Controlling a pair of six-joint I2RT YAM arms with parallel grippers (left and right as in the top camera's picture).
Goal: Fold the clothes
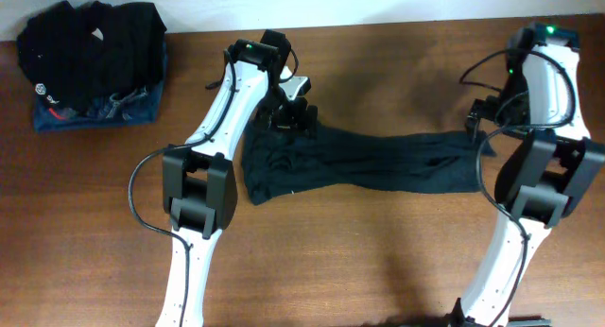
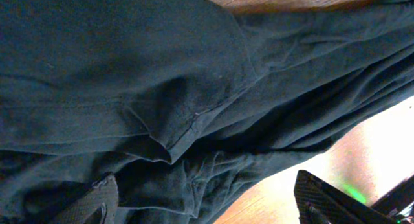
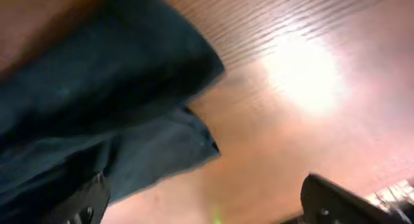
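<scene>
Lengthwise the clothes (image 1: 378, 162) lie, edges on open table (image 1: 359, 261).

- Nothing can be read in any view.
- Black ribbed garment (image 1: 95, 39), top of the stack at the table's far left: a round white logo (image 1: 40, 88), too small to make out.
- Blue garment (image 1: 99, 117) beneath it: white print (image 1: 59, 110), illegible.

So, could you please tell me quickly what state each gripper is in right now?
Left gripper: open, over the black garment, holding nothing.
Right gripper: open, at the garment's edge, holding nothing.
</scene>
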